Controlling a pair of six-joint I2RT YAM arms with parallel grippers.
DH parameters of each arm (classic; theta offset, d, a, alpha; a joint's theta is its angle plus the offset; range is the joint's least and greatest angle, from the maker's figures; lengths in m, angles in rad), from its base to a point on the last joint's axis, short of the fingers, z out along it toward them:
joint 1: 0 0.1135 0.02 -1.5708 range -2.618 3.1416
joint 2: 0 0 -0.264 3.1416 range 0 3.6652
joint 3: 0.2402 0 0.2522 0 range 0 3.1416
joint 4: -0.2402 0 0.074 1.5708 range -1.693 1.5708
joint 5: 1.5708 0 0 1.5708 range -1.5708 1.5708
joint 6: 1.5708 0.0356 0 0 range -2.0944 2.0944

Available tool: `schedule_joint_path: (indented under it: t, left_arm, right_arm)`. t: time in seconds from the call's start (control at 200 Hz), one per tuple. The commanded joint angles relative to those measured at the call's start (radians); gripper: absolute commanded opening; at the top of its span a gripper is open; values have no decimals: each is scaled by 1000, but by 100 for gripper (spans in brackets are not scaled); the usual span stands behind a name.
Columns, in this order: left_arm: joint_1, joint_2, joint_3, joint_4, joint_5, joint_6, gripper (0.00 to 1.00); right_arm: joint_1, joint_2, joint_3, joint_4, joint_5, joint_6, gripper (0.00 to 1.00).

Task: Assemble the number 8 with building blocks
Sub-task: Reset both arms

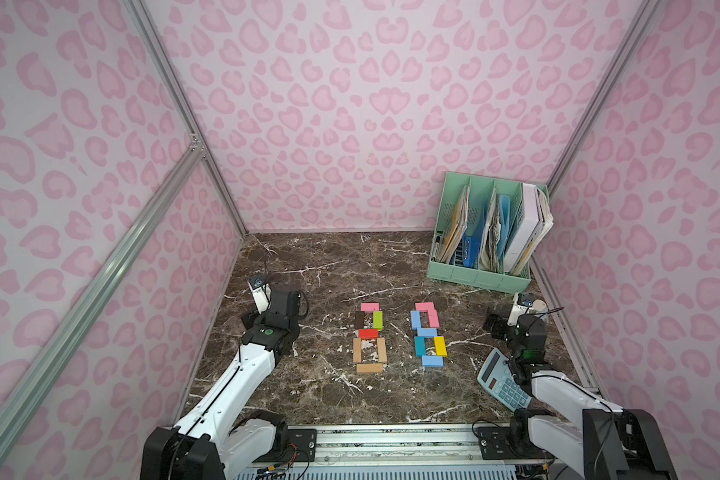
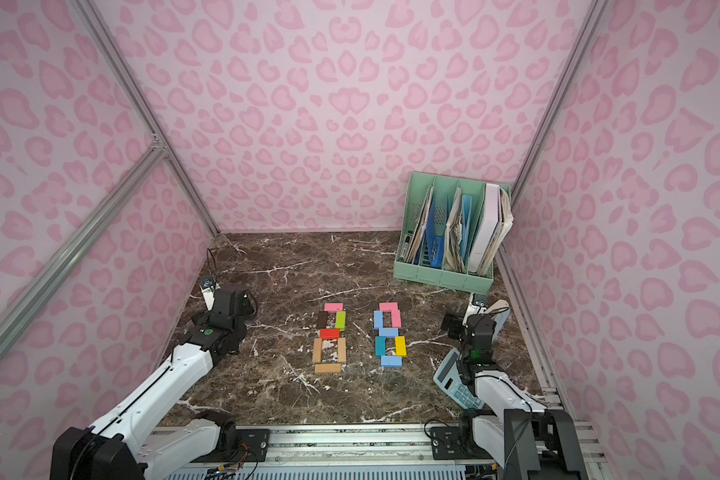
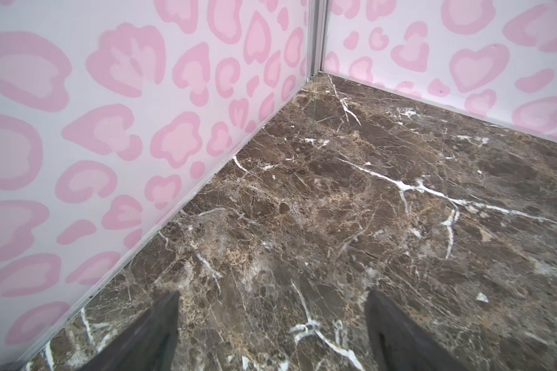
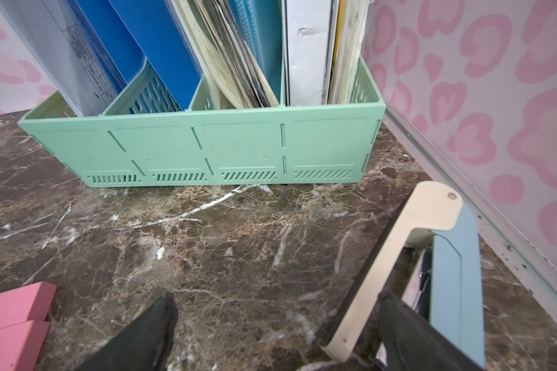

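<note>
Well, your building blocks (image 1: 368, 333) lay flat in the middle of the table (image 1: 308, 270) and made two full number eights, side by side, so the job looked done, with nothing left to place. You had fourteen blocks, seven in each eight: three pink, three light blue, three tan, and one each of teal, yellow, green, red and brown. Your left tool (image 3: 273, 297) stood wide with nothing in it. Your right tool (image 4: 277, 298) stood wide and empty too.

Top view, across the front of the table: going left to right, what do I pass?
left arm → block 8 with tan lower loop → pink-and-blue block 8 → pale blue calculator
</note>
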Motion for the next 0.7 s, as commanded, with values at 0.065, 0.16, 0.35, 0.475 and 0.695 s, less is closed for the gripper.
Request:
schedule_joint_path:
  t: [0.065, 0.16, 0.35, 0.475, 0.695]
  left_arm:
    - [10, -15, -125, 315, -38, 193, 97]
    - [14, 6, -183, 420, -37, 239, 97]
    - [31, 88, -265, 627, 25, 318, 97]
    - [80, 149, -324, 773, 132, 336, 97]
    - [152, 217, -328, 882, 310, 394, 97]
  right_arm:
    - [0, 56, -18, 283, -8, -80, 99]
    - [-1, 97, -33, 387, -21, -104, 99]
    - [0, 187, -57, 612, -102, -157, 99]
    - [3, 240, -32, 644, -127, -205, 99]
    - [17, 481, -113, 1062, -119, -258, 99]
